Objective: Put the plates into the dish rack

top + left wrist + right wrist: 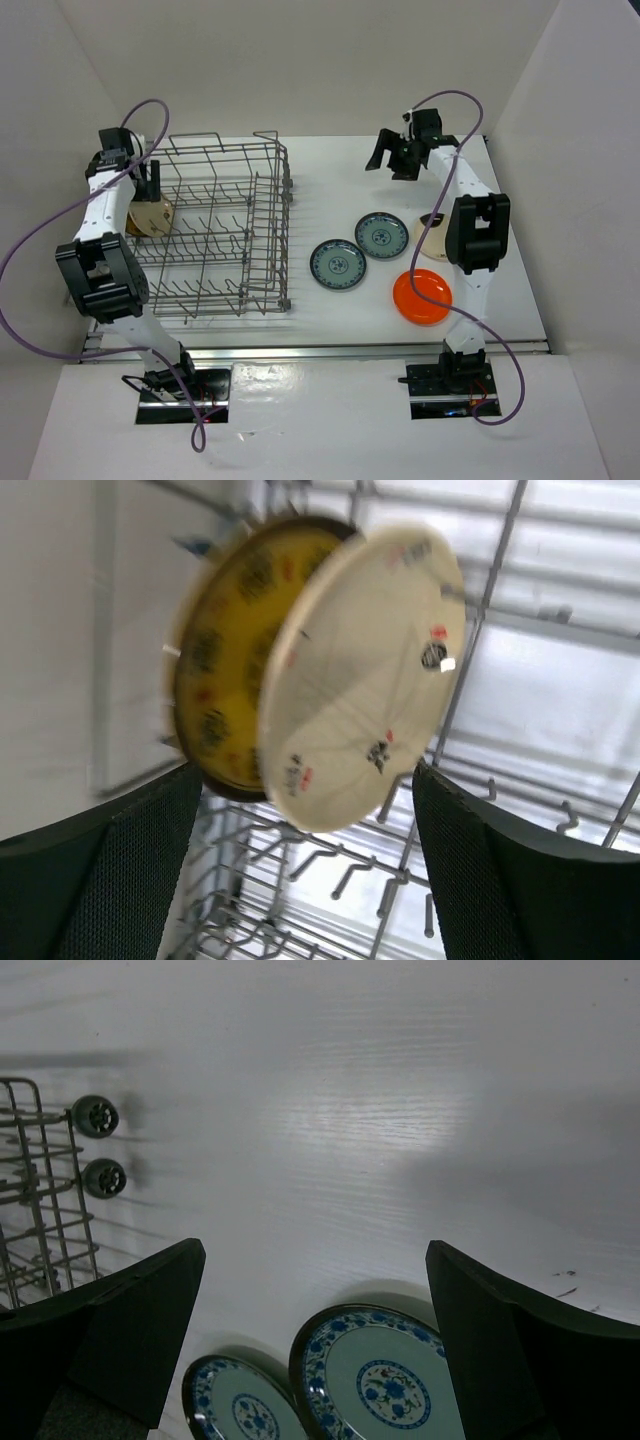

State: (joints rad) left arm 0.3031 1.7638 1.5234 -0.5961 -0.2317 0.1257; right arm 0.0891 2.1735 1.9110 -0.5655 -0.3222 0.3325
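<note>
The left hand, spread open, faces the cream plate, which seems to lean on the brown-yellow plate in the dish rack; a careless nudge could topple both. The right hand gapes empty.

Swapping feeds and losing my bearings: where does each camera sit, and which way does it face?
Top external: above, behind the robot, looking down on left arm, right arm, dish rack.
Left wrist: looks into the rack past open left claw at cream plate and brown-yellow plate.
Right wrist: looks down past open right claw at two blue-green plates.
Shared: top and right wrist show those plates.
</note>
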